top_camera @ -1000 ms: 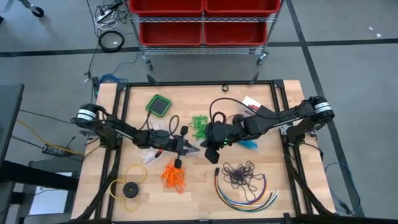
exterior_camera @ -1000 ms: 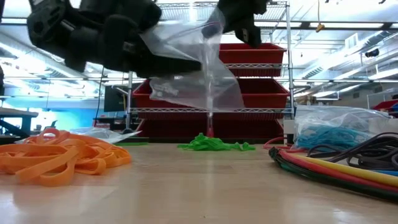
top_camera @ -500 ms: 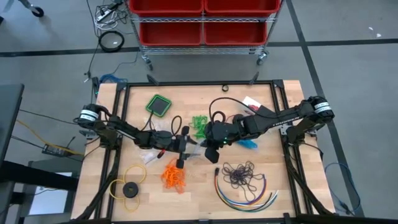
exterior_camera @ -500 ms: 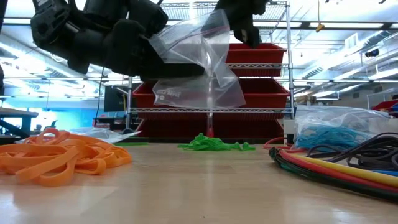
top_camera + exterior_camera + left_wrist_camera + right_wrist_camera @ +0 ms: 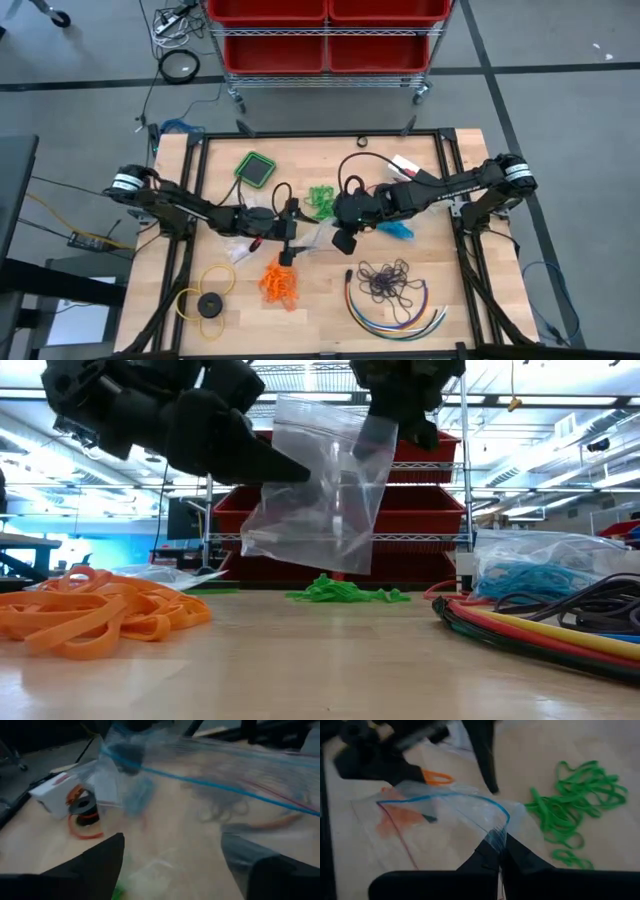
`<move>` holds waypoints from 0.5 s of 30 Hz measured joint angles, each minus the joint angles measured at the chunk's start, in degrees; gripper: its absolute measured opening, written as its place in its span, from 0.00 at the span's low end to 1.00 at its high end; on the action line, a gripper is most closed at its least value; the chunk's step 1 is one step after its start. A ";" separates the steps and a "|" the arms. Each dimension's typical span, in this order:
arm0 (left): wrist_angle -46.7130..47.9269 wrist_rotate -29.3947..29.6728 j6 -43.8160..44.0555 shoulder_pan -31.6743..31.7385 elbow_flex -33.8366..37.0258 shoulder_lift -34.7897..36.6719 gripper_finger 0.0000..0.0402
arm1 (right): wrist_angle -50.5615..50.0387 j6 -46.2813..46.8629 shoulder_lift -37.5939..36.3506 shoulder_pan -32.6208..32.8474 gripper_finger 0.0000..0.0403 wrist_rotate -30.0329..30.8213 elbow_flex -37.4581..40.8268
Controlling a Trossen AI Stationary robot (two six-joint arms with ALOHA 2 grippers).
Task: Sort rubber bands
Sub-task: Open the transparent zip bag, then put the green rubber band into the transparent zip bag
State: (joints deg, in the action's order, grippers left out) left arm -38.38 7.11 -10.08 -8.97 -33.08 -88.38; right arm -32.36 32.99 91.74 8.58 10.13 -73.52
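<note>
The right gripper [image 5: 497,851] has its fingers clamped on the rim of a clear bag [image 5: 320,495], holding it above the worktop [image 5: 310,310]. The left gripper [image 5: 290,232] faces the bag, fingers apart, holding nothing. The bands lie in bunches: orange [image 5: 280,283], green [image 5: 321,198], blue [image 5: 398,231], dark [image 5: 385,280]. Best to keep the bag's mouth spread and steady, then take one colour at a time.

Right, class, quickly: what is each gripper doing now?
Left gripper: open, holding nothing.
Right gripper: shut on the clear plastic bag.
</note>
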 joint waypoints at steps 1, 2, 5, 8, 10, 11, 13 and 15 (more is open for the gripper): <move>1.92 0.73 -0.19 0.00 -0.02 1.28 0.84 | -0.36 -0.01 0.00 -0.29 0.00 0.29 0.00; 4.56 1.09 -0.26 0.00 -0.02 2.71 0.84 | -0.72 -0.04 0.00 -0.59 0.00 0.70 0.00; 10.13 1.76 -0.28 0.00 -0.03 6.08 0.83 | -1.74 -0.07 -0.02 -1.62 0.00 0.86 0.00; 15.51 2.14 -0.25 0.00 -0.02 8.82 0.82 | -2.00 -0.62 -0.31 -2.51 0.00 1.66 0.00; 19.47 2.30 -0.23 0.00 -0.02 10.43 0.82 | -3.03 -0.70 -0.66 -3.04 0.00 2.41 0.00; 20.78 2.30 -0.23 0.00 0.00 11.21 0.81 | -3.35 -0.72 -0.81 -3.39 0.00 2.53 0.00; 21.39 2.32 -0.21 0.00 -0.02 12.12 0.81 | -4.19 -0.70 -1.18 -3.79 0.00 2.56 0.00; 22.48 2.56 -0.21 0.00 -0.02 12.79 0.80 | -5.61 -0.43 -1.37 -3.99 0.00 2.56 0.00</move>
State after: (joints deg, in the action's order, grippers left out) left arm -15.89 9.67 -10.28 -8.97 -33.10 -75.60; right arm -37.97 32.56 90.37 4.59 12.69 -73.52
